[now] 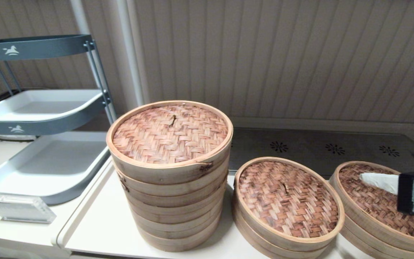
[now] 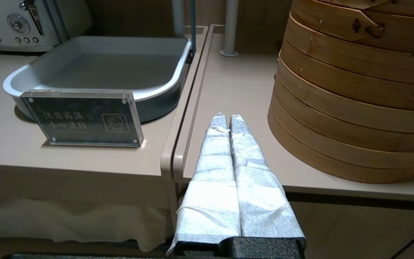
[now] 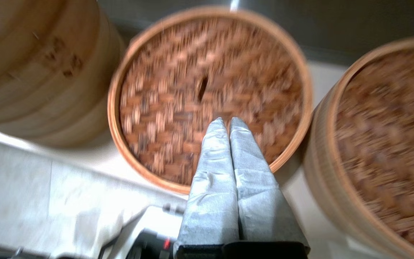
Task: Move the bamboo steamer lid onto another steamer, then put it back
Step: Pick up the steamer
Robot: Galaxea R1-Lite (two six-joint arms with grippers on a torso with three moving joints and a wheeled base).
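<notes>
Seeing the bamboo steamer lid [image 1: 383, 203] at about 5 o'clock in the head view, seated flat on its own base. Hovering just above it with the right hand [image 1: 363, 177], fingers pressed together, gripping nothing. Parking the left hand [image 2: 225, 117] low by the tabletop [image 2: 235, 90] edge near the tall stack [image 1: 171, 187], also pinched closed and empty. Judging by that: no lift yet, with the other steamer [image 1: 244, 225] at 4 o'clock wearing a reddish lid [image 1: 289, 198]. Probably leaves the whole trip over and back to do.

An acrylic sign [image 2: 83, 118] reads 注意高温 小心烫伤 (with a hand pictogram beside).
</notes>
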